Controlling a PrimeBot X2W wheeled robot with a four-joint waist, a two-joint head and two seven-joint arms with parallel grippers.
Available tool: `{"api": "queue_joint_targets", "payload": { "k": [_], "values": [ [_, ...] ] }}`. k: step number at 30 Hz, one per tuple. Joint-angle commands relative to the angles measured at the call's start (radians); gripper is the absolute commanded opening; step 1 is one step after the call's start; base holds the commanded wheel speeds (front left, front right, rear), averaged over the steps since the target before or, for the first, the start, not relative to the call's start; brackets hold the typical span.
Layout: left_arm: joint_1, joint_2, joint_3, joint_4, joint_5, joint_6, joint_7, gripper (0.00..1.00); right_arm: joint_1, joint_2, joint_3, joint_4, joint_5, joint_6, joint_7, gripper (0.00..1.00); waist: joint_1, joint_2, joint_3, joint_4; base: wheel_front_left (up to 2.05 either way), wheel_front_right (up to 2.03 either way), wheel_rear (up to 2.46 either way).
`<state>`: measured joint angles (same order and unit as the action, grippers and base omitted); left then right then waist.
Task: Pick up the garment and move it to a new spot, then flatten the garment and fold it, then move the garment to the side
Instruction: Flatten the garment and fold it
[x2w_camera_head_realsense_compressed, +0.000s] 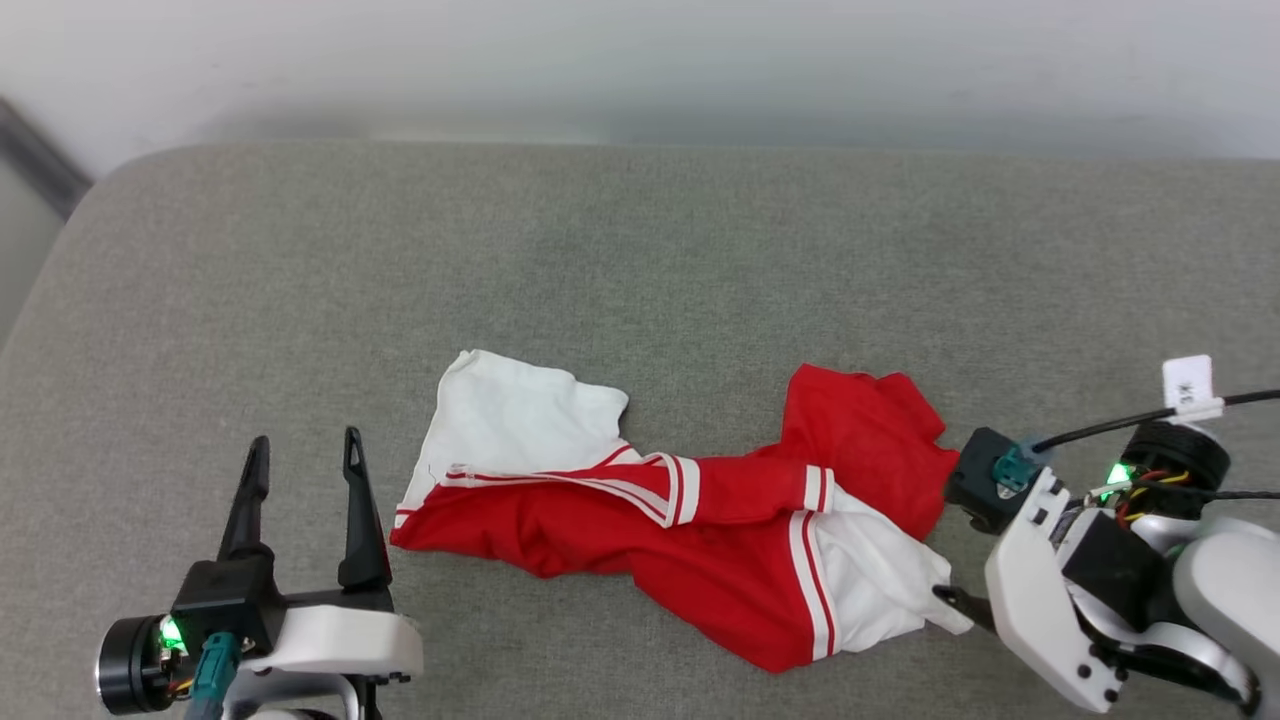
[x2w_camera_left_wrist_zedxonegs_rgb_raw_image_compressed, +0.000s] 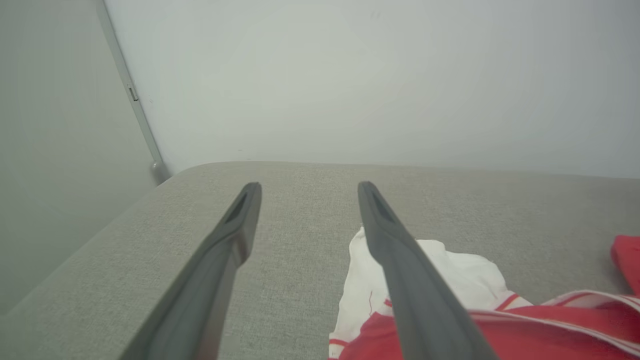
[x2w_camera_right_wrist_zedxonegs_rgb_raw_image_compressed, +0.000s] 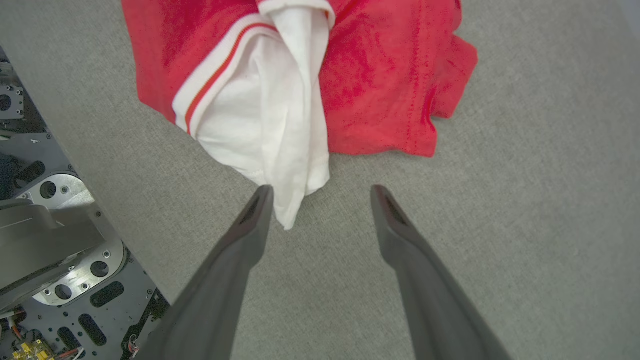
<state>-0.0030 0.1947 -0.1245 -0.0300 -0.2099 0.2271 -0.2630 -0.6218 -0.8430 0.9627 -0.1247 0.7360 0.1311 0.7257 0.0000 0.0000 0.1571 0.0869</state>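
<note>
Two pincers stand with their fingers spread wide, and both are empty. Nearest the robot, the left pincer (x2w_camera_head_realsense_compressed: 305, 440) hangs just off the shirt's left end and touches nothing. The right pincer (x2w_camera_right_wrist_zedxonegs_rgb_raw_image_compressed: 321, 190) sits low at the shirt's right end, its fingers either side of the tip of a white sleeve (x2w_camera_right_wrist_zedxonegs_rgb_raw_image_compressed: 270, 125). One finger looks to be brushing the cloth, though I cannot be sure.

The shirt (x2w_camera_head_realsense_compressed: 620, 510) lies crumpled and twisted in a long heap on the grey cushion (x2w_camera_head_realsense_compressed: 640, 250). Its red body is bunched, and the other sleeve (x2w_camera_head_realsense_compressed: 510, 420) flops out at its left end. Beyond the shirt the cushion runs on to a pale wall (x2w_camera_head_realsense_compressed: 640, 60).

To my eye the risk is a thin grip. If the right pincer closes on that sleeve tip alone, the cloth may slip free as it lifts. Or the shirt may trail in a rope, more twisted and harder to flatten. The fingers could also dig into the cushion and snag its cover.
</note>
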Motion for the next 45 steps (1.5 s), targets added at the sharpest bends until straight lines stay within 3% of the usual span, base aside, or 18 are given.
{"api": "queue_joint_targets", "payload": {
  "k": [1,14,15,16,17,18,22,24,30,36,45],
  "values": [
    [-0.019,-0.016,0.015,0.005,0.017,-0.018,-0.002,1.0,-0.03,0.022,0.042,0.034,0.019,-0.001,0.001,1.0,0.0,0.0,0.027,0.014,0.0,0.0,0.0],
    [-0.058,-0.097,0.092,0.027,0.083,-0.108,-0.002,1.0,-0.092,0.146,0.301,0.35,0.057,-0.001,-0.148,1.0,0.0,0.0,0.083,0.029,0.0,0.0,0.0],
    [-0.056,-0.099,0.1,0.029,0.086,-0.111,-0.002,1.0,-0.101,0.15,0.308,0.361,0.052,-0.001,-0.166,0.88,0.0,0.0,0.081,0.026,0.0,0.0,0.0],
    [-0.053,-0.102,0.106,0.031,0.088,-0.115,-0.002,1.0,-0.116,0.154,0.311,0.365,0.041,-0.001,-0.193,0.17,0.0,0.0,0.078,0.021,0.0,0.0,0.0],
    [-0.053,-0.102,0.106,0.031,0.088,-0.115,-0.002,1.0,-0.116,0.154,0.311,0.365,0.041,-0.001,-0.193,0.17,0.0,0.0,0.078,0.021,0.0,0.0,0.0],
    [-0.05,-0.105,0.113,0.033,0.092,-0.12,-0.002,1.0,-0.127,0.158,0.312,0.37,0.041,-0.001,-0.217,0.0,0.0,0.0,0.074,0.017,0.0,0.0,0.0],
    [-0.036,-0.118,0.128,0.043,0.103,-0.13,-0.002,1.0,-0.183,0.14,0.311,0.377,0.036,-0.001,-0.314,0.0,0.0,0.0,0.047,-0.002,0.0,0.0,0.0],
    [-0.009,-0.125,0.149,0.045,0.115,-0.137,-0.002,1.0,-0.252,0.079,0.278,0.354,0.046,-0.001,-0.412,0.0,0.0,0.0,0.003,-0.026,0.0,0.0,0.0],
    [0.015,-0.132,0.161,0.039,0.121,-0.146,-0.002,1.0,-0.263,-0.012,0.213,0.344,0.062,-0.001,-0.447,0.0,0.0,0.0,-0.021,-0.043,0.0,0.0,0.0],
    [0.031,-0.138,0.167,0.04,0.117,-0.154,-0.002,1.0,-0.138,-0.085,0.163,0.416,0.116,-0.001,-0.441,0.0,0.0,0.0,-0.024,-0.052,0.0,0.0,0.0],
    [0.023,-0.143,0.165,0.055,0.125,-0.163,-0.002,1.0,0.079,-0.006,0.126,0.638,0.221,-0.001,-0.465,0.0,0.0,0.0,-0.015,-0.043,0.0,0.0,0.0]
  ]
}}
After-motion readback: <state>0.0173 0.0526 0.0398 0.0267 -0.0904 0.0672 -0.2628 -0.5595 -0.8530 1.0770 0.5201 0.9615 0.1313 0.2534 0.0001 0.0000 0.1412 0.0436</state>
